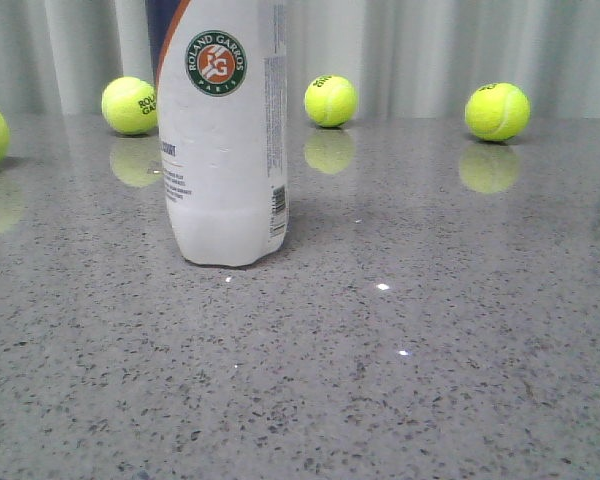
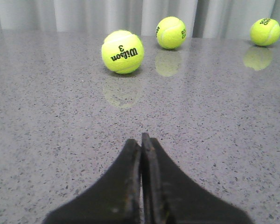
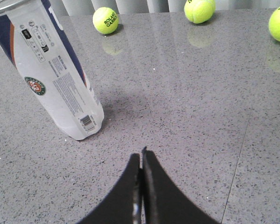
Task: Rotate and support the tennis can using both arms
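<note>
1. Tennis can (image 1: 223, 150) is standing upright on the speckled grey table (image 1: 430, 380), its base down and its top cut off by the front view's upper edge; the round emblem is facing the camera and the barcode strip is sitting toward the can's 3 o'clock side.
2. Nothing is touching the can. No arm is showing in the front view.
3. Left gripper (image 2: 141, 140) is hovering low over bare table with its black fingers pressed together, holding nothing; a Wilson ball (image 2: 122, 52) is lying ahead of it at 12 o'clock, and the can is not appearing in that wrist view at all.
4. Right gripper (image 3: 141, 158) is likewise closed tight and empty, with the can standing near it, toward 10 o'clock of its tips.
5. Judging from this, the work is likely over. Doing it again likely means parting both sets of fingers before closing in, since shut tips would only knock a tall, narrow tube over.
6. Bringing the arms in from opposite sides, 3 and 9 o'clock of the can in the front view, should be steadying it while one is turning it.
7. Loose balls, including the one (image 1: 331, 100) behind the can at 1 o'clock, are lying well apart from it and seem unlikely to interfere.
</note>
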